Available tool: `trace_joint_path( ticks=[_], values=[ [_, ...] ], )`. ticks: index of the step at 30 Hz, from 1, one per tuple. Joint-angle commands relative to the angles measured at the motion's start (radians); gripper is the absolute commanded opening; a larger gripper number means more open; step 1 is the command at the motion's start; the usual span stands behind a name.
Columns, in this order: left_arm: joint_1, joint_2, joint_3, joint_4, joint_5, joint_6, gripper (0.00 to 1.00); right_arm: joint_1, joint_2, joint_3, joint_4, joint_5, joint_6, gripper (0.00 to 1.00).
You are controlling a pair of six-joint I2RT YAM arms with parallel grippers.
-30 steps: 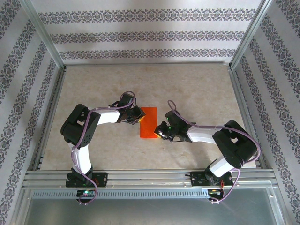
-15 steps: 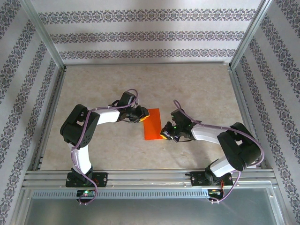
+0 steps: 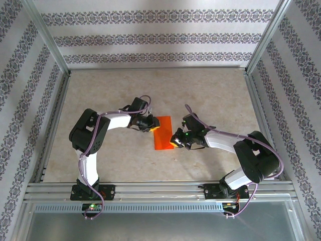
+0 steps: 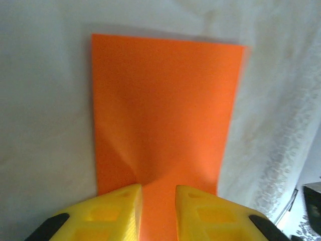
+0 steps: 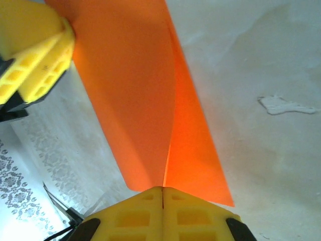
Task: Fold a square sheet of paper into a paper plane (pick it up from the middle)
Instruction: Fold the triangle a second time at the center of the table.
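The fold looks half made. To do it well, I think the left gripper [image 3: 151, 124] should pin its side flat at 10 o'clock of the sheet [image 3: 162, 131], which lies in the middle of the table [image 3: 215, 95]. Meanwhile the right gripper [image 3: 175, 142], at 5 o'clock, should lay the raised layer down edge on edge. The left fingers [image 4: 118, 211] stand slightly apart, with their tips at the sheet's edge. The right fingers [image 5: 135, 208] are pressed together and pinch the sheet.

White-black arms [image 3: 118, 120], purple cables [image 3: 143, 98], yellow jaws
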Motion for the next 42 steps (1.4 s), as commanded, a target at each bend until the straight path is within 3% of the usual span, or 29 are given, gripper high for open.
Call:
trace_joint_path(
  ticks=[1,13,22,42],
  values=[
    [0.007,0.022,0.021,-0.087,-0.034,0.033,0.24,0.003,0.015,0.031,0.009,-0.018,-0.020,0.00],
    [0.006,0.022,0.009,-0.091,-0.047,0.022,0.24,0.051,0.148,0.146,0.086,-0.025,-0.025,0.00],
    [0.006,0.005,0.003,-0.071,-0.039,0.002,0.24,0.072,0.226,0.206,0.136,0.043,-0.007,0.00],
    [0.019,-0.086,-0.026,-0.025,-0.066,0.006,0.21,0.091,0.303,0.263,0.095,0.081,-0.055,0.00]
  ],
)
